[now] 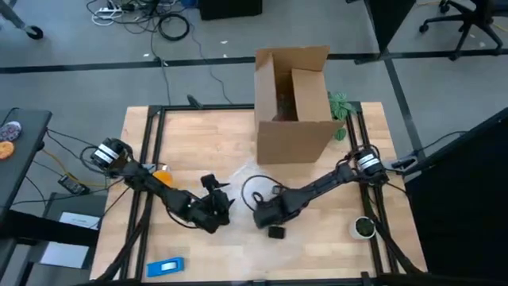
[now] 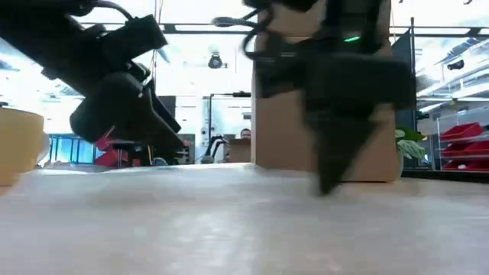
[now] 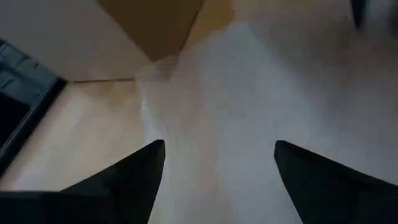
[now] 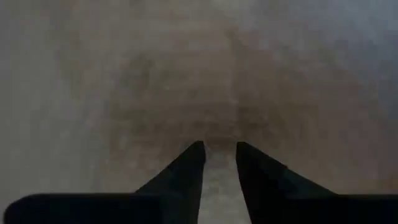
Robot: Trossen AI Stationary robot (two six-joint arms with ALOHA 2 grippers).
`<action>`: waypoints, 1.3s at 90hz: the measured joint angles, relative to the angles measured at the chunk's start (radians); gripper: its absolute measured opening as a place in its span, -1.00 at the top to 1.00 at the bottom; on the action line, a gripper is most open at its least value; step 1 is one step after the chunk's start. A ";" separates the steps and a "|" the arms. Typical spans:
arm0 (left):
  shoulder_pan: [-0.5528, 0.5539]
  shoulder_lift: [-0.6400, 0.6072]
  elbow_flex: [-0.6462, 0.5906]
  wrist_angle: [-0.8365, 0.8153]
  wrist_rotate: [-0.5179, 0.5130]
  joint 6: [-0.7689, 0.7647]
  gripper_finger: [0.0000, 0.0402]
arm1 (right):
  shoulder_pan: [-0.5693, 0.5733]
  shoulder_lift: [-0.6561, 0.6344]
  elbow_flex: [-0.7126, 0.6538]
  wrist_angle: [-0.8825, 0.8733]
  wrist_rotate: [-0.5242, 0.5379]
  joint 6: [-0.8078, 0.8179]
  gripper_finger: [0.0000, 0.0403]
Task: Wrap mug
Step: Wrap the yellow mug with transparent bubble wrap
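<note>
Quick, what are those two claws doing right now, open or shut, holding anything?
Left gripper: open, fingers spread wide, nothing between them.
Right gripper: fingers nearly together over the translucent sheet; whether it grips the sheet cannot be told.

Wood table, cardboard box, orange mug, blue obj

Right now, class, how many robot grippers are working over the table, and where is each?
2. The left gripper is at the table's front centre; the right gripper is just beside it, to its right.

Overhead, table-level and two wrist views, sharing the cardboard box
</note>
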 joint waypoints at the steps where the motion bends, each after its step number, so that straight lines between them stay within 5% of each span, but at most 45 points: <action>1: 0.000 0.000 0.000 0.010 0.004 0.009 -0.44 | 0.002 -0.005 0.000 -0.008 -0.002 0.004 0.63; 20: -0.030 0.000 0.001 0.277 0.287 0.253 -0.44 | 0.016 -0.038 0.002 0.109 -0.039 0.006 0.63; 36: -0.024 0.000 0.000 0.342 0.338 0.296 -0.44 | 0.030 -0.037 0.002 0.148 -0.039 0.020 0.63; 66: -0.050 0.185 0.000 0.613 0.337 0.214 -0.44 | 0.084 -0.037 -0.066 0.351 0.015 0.171 0.63; 96: -0.031 0.237 0.002 0.507 0.117 0.141 -0.42 | 0.102 -0.036 -0.170 0.425 0.052 0.279 0.63; 107: -0.028 0.237 0.001 0.506 0.154 0.127 -0.24 | 0.103 -0.036 -0.187 0.464 0.060 0.286 0.63; 117: -0.029 0.237 0.001 0.506 0.154 0.078 0.15 | 0.103 -0.037 -0.201 0.502 0.060 0.295 0.63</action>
